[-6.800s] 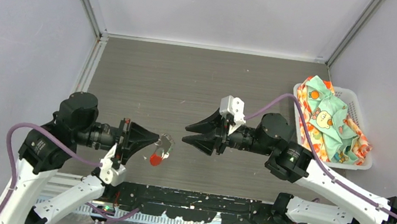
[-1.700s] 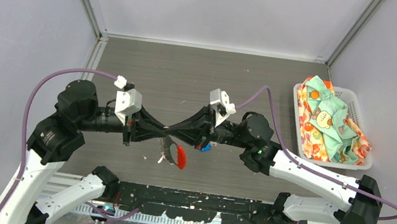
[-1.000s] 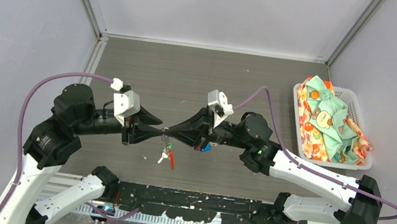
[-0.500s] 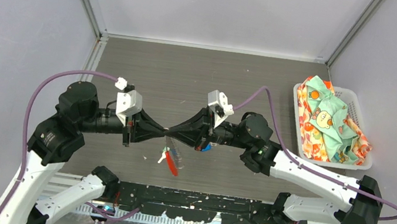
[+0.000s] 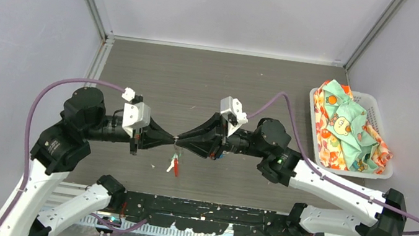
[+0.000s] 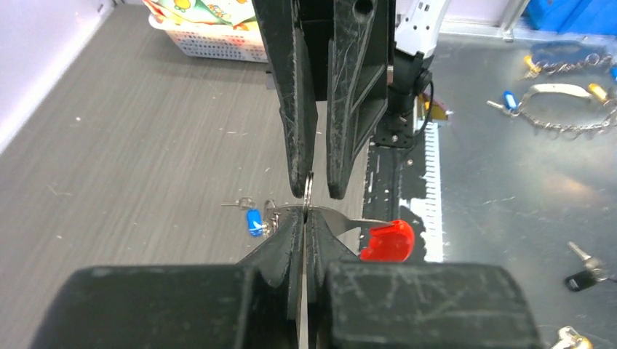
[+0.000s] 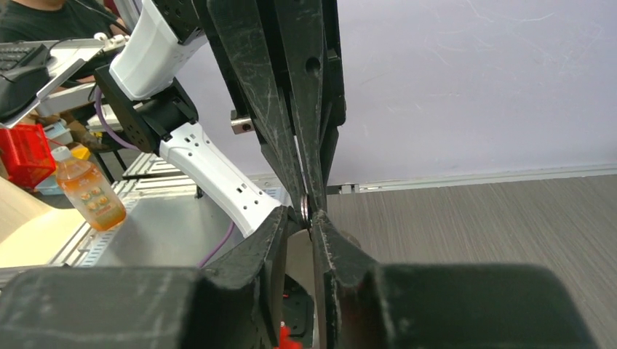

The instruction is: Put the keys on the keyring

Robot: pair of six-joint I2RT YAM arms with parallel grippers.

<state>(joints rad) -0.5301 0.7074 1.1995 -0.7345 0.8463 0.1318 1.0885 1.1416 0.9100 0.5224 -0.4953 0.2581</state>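
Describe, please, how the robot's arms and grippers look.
The left arm and right arm have white shells with black joints. The left gripper and right gripper are black, scuffed, tapered wedges. A purple cable runs to a white camera block at each wrist; a green light glows on the right arm.

My gripper (image 7: 310,218) stands at the bottom centre, fingers slightly parted. The left gripper (image 7: 305,198) hangs from the top, pinched shut on the keyring (image 7: 303,208), mid-frame, at my tips.
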